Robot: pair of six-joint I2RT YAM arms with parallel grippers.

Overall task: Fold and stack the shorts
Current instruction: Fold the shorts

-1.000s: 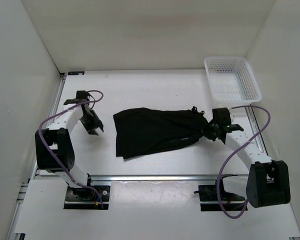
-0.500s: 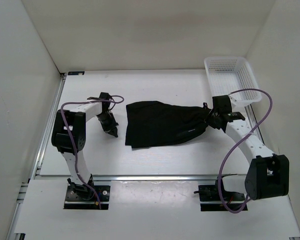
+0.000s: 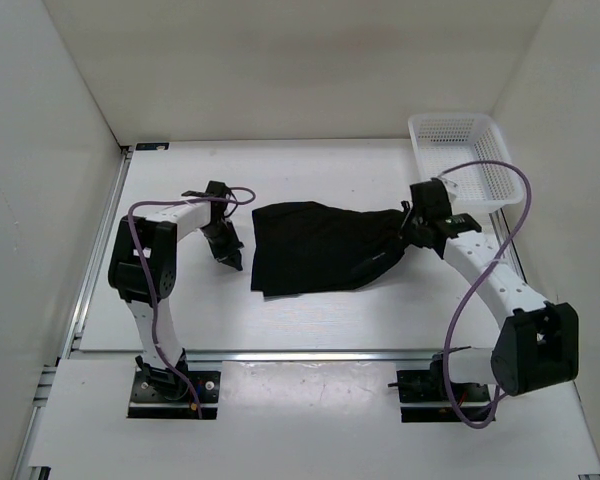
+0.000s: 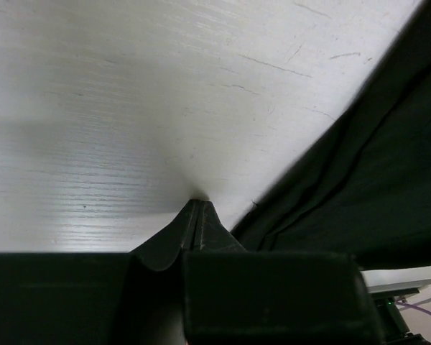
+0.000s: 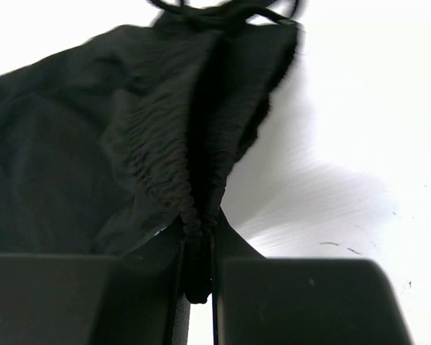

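Note:
The black shorts (image 3: 325,245) lie spread across the middle of the table, bunched to a point at their right end. My right gripper (image 3: 412,230) is shut on that gathered waistband edge (image 5: 194,208), which is pinched between the jaws. My left gripper (image 3: 230,257) is shut and empty, its tips touching the bare table (image 4: 199,205) just left of the shorts' left edge (image 4: 359,180), not holding the fabric.
A white mesh basket (image 3: 464,160) stands at the back right corner, just behind the right arm. White walls close the table on the left, back and right. A metal rail runs along the near edge (image 3: 300,355).
Over the last second the right gripper dragged the shorts rightward and toward the back. The left arm swung in to the shorts' left edge and stopped beside it.

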